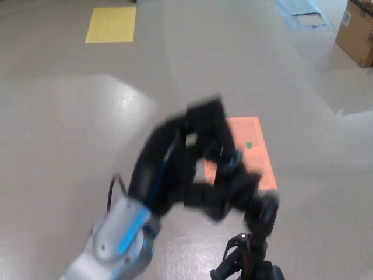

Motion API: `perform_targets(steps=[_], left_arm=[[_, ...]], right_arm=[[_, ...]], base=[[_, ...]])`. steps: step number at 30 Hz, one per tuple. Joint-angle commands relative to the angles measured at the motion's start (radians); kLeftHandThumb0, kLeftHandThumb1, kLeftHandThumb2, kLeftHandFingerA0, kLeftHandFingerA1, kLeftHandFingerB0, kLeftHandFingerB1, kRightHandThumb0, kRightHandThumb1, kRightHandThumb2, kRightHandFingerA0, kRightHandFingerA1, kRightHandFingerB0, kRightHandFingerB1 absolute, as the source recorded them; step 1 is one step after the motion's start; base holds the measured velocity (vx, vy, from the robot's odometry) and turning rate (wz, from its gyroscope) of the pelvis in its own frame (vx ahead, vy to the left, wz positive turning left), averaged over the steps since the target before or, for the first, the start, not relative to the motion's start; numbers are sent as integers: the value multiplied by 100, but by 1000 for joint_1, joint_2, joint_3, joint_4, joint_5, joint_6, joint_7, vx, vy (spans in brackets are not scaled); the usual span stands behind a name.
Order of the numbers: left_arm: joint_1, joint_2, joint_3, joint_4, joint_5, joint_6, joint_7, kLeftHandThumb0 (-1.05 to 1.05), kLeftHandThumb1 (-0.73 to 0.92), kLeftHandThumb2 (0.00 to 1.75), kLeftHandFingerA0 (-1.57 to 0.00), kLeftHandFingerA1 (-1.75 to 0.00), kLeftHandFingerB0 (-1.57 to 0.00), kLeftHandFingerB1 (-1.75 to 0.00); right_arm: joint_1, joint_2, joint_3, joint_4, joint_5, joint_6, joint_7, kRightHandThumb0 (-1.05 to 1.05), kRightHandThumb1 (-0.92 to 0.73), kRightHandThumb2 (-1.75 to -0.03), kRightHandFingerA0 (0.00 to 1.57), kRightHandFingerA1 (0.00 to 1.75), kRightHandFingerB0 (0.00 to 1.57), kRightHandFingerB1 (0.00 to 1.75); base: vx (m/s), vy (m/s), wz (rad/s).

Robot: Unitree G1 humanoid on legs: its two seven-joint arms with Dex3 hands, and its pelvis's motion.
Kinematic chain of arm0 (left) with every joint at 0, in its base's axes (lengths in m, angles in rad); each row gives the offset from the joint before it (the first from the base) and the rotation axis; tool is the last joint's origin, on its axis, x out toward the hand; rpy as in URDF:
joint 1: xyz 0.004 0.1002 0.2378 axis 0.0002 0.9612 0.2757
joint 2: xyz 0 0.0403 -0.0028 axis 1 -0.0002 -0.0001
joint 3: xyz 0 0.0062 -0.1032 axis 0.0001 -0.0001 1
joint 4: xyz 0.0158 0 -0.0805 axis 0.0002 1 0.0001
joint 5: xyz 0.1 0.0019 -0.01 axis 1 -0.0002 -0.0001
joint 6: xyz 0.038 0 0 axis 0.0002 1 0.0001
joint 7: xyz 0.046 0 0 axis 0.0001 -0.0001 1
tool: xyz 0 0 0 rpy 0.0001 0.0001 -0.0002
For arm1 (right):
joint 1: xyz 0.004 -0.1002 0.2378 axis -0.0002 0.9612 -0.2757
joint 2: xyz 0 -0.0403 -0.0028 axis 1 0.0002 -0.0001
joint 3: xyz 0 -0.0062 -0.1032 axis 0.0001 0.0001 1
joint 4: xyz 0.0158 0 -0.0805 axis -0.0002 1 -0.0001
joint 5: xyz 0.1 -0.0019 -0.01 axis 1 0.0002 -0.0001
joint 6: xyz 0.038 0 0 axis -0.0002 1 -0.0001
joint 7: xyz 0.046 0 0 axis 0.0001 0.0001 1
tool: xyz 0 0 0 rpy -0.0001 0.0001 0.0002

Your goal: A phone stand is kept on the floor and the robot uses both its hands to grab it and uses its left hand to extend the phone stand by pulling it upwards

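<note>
The black phone stand [247,265] stands on the floor at the bottom edge of the head view. Only its folded tripod hub and a short stub of pole show. My left hand [224,186] comes in from the lower left, smeared by motion. It sits over the stand, and its fingers [262,211] are wrapped on the stand's top end. The silver forearm [113,245] trails behind it at the bottom left. The blur hides the exact grip. My right hand does not show.
An orange mat [256,151] with a small green dot lies on the grey floor just behind the hand. A yellow square [111,24] is at the far left, a blue sheet [303,14] at the far right, and a cardboard box [356,32] in the top right corner.
</note>
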Motion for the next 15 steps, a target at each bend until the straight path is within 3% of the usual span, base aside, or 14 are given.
perform_targets(steps=[1,2,3,8,9,10,11,12,13,14,15], left_arm=[[96,-3,23,57,124,-22,-56,-33,38,85,-125,-143,-108,-135],[109,-6,26,60,141,-25,-57,-33,38,85,-125,-143,-108,-135],[123,-11,28,65,150,-38,-61,-27,52,63,-95,-175,-78,-175],[201,-15,41,72,242,-82,-43,-35,58,58,-92,-175,-79,-175],[212,-14,44,73,254,-96,-43,-38,61,56,-81,-174,-68,-175],[222,-15,47,75,261,-111,-46,-38,61,56,-81,-174,-68,-175],[231,-14,51,80,275,-132,-50,-47,60,58,-70,-169,-60,-166],[238,-2,54,75,273,-133,-66,-67,58,58,-59,-73,-67,-53],[245,12,59,65,265,-125,-90,-67,58,58,-59,-73,-67,-53],[254,19,64,57,258,-125,-106,-76,57,59,-45,-42,-50,-35],[259,21,68,53,256,-125,-114,-76,57,59,-45,-42,-50,-35]], right_arm=[[28,93,12,-6,24,33,-10,-26,-84,-80,121,175,101,175],[27,92,12,-6,25,33,-9,-26,-84,-80,121,175,101,175],[25,89,13,0,20,28,-14,-26,-85,-81,121,175,101,175],[26,71,7,16,32,-21,-3,-29,-85,-80,119,175,99,175],[26,67,5,20,35,-29,-1,-52,-73,-94,114,151,97,142],[25,64,3,23,36,-36,1,-52,-73,-94,114,151,97,142],[26,65,-3,24,43,-36,3,-36,-82,-67,100,175,86,175],[25,64,-11,29,58,-46,15,-51,-77,-55,55,173,38,159],[22,61,-21,36,77,-61,33,-51,-77,-55,55,173,38,159],[34,60,-22,8,97,-28,77,-59,-68,-61,50,125,25,58],[39,59,-22,-4,105,-15,96,-59,-68,-61,50,125,25,58]], base=[[0,0,0],[0,0,0],[0,0,0],[0,0,0],[0,0,0],[0,0,0],[0,0,0],[0,0,0],[0,0,0],[0,0,0],[0,0,0]])
